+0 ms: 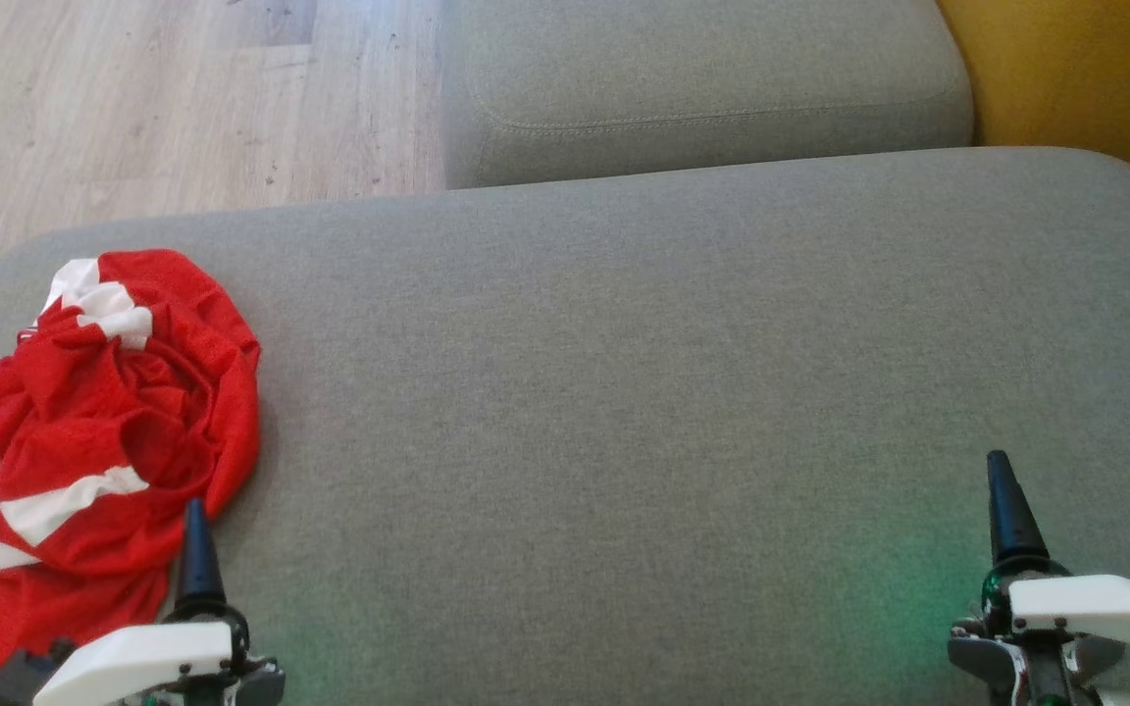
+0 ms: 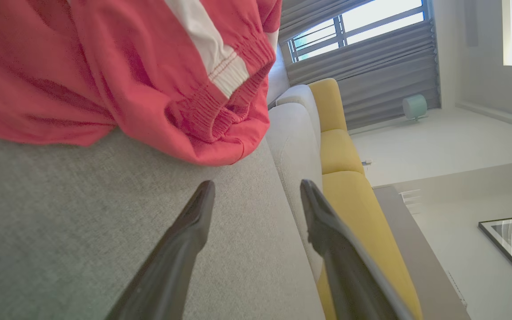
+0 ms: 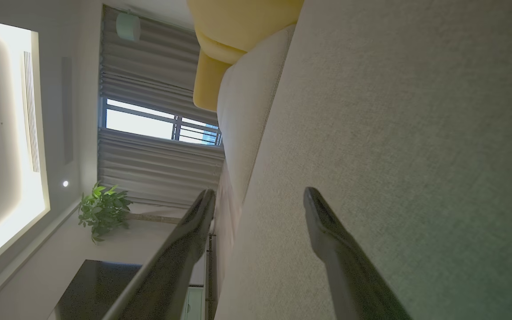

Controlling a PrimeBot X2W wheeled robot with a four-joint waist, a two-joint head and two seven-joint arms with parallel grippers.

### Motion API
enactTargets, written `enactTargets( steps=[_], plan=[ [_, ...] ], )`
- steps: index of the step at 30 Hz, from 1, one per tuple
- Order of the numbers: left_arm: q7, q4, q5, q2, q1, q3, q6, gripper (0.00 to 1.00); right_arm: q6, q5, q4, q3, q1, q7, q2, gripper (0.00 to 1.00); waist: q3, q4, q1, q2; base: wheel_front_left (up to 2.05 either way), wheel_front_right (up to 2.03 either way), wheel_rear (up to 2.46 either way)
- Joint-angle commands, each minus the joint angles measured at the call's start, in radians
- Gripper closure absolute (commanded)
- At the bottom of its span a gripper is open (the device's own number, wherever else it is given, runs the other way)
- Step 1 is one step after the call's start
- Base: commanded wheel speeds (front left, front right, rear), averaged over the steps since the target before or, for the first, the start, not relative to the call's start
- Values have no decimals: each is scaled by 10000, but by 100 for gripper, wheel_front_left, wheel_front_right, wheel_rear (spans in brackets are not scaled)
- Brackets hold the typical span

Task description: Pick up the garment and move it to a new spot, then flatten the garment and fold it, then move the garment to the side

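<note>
The crumpled red-and-white garment point(image 1: 94, 431) is lying on the grey sofa point(image 1: 624, 373); the left end effector point(image 2: 257, 183) is hovering wide beside it, the right end effector point(image 3: 259, 191) gaping equally wide, empty.

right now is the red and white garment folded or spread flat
Neither: the red and white garment lies crumpled in a heap on the grey fabric cushion, its folds bunched.

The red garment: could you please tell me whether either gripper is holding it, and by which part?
Nothing is held. The left gripper stands open short of the garment, and the right gripper is open over the grey cushion.
</note>
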Motion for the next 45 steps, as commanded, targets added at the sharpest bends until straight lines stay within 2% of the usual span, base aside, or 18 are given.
enactTargets(
  steps=[1,24,45],
  plan=[
    [-95,-453,339,45,-149,21,15,0,-2,-344,-417,124,-390,-115,-32,0,-8,5,0,0,0,0,0],
    [-769,-1354,3958,88,252,-530,283,0,-3,-3783,-992,1029,-162,-793,-43,0,-236,84,0,0,0,0,0],
    [-1357,-1738,6485,107,541,-881,493,0,-4,-6354,-1229,1787,45,-1384,-53,0,-530,64,0,0,0,0,0]
  ],
)
